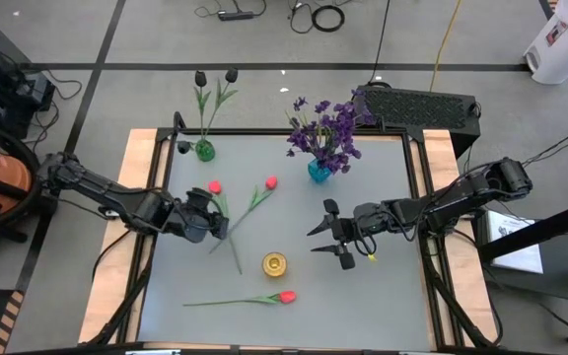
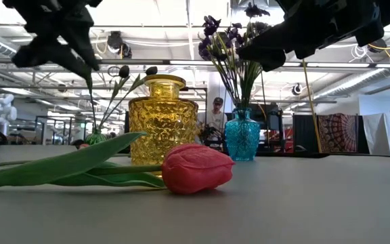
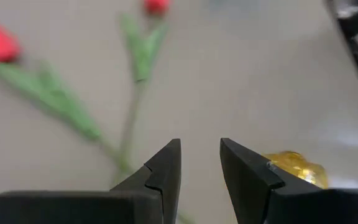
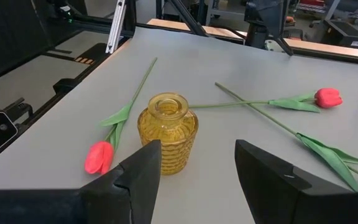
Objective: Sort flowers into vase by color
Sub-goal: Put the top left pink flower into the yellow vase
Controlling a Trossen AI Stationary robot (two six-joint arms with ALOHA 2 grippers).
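Note:
Three red-pink tulips lie flat on the grey table: two with crossing stems (image 1: 215, 186) (image 1: 270, 182), and one near the front edge (image 1: 286, 296) (image 2: 195, 168). A yellow glass vase (image 1: 274, 263) (image 4: 166, 130) stands empty between them. A green vase (image 1: 203, 150) holds three near-black tulips. A blue vase (image 1: 319, 170) holds the purple blooms. My left gripper (image 1: 221, 229) (image 3: 201, 146) hovers open, with a narrow gap, over the crossed stems. My right gripper (image 1: 316, 241) (image 4: 197, 152) is half open, just right of the yellow vase and facing it.
Wooden strips run along the table's left (image 1: 131, 197) and right (image 1: 442, 177) sides. A black box (image 1: 422, 106) sits behind the far right corner. Bare grey table lies at the near right (image 1: 373, 306). In the low view a person (image 2: 217, 112) stands in the room behind.

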